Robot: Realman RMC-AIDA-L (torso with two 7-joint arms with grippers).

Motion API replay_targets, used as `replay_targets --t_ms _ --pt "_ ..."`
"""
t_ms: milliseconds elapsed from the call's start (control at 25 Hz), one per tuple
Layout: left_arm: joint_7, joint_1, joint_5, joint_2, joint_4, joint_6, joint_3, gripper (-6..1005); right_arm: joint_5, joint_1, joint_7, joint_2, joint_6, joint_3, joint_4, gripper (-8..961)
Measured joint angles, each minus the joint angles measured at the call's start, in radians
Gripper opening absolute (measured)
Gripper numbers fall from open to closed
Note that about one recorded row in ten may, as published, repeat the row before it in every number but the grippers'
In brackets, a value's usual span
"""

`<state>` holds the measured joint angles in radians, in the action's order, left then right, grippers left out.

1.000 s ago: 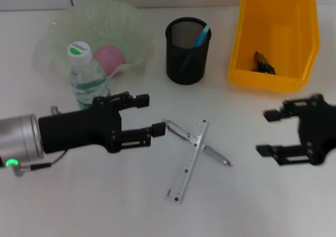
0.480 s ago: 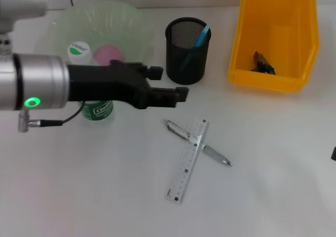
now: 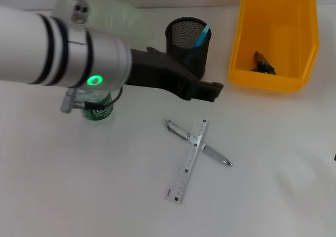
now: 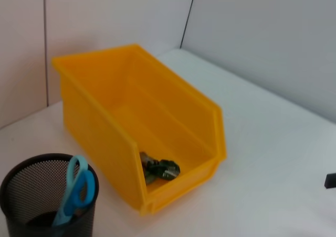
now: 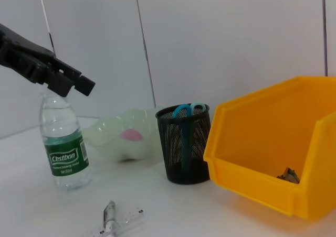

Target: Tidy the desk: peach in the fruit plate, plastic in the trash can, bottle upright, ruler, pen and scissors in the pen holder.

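Note:
My left arm reaches across the head view. Its gripper (image 3: 212, 88) is open and empty, hovering just in front of the black mesh pen holder (image 3: 188, 51) with blue scissors (image 3: 202, 38) inside. A clear ruler (image 3: 187, 161) lies crossed over a silver pen (image 3: 214, 155) on the table, nearer me than the gripper. The bottle (image 3: 98, 111) stands upright under the arm. A pink peach (image 5: 131, 135) sits in the pale green fruit plate (image 5: 110, 137). Dark crumpled plastic (image 3: 262, 64) lies in the yellow trash can (image 3: 278, 17). Only a dark sliver of the right gripper (image 3: 334, 155) shows at the right edge.
The trash can stands at the back right, close beside the pen holder. The bottle is right in front of the fruit plate at the back left. A wall runs behind the table.
The left arm has risen and swung right, from beside the bottle to in front of the pen holder. The right arm has pulled back out of the head view.

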<state>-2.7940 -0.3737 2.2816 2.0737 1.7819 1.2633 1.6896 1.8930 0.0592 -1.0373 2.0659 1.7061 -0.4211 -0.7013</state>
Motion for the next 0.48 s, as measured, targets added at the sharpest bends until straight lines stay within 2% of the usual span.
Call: replay_targets --t_ms 80,200,480 --pt "-0.078 -0.059 0.082 0.005 0.007 0.013 0.07 797 0.0 0.005 0.001 0.0 -0.003 0.001 0.009 696" --pt "-0.081 -0.078 0.096 0.007 -0.012 -0.002 0.104 797 -0.002 0.007 0.001 0.003 -0.005 0.002 0.015 696" --pt "-0.084 -0.153 0.143 0.008 -0.202 -0.102 0.16 797 -0.007 0.009 0.002 0.01 -0.005 0.006 0.022 696"
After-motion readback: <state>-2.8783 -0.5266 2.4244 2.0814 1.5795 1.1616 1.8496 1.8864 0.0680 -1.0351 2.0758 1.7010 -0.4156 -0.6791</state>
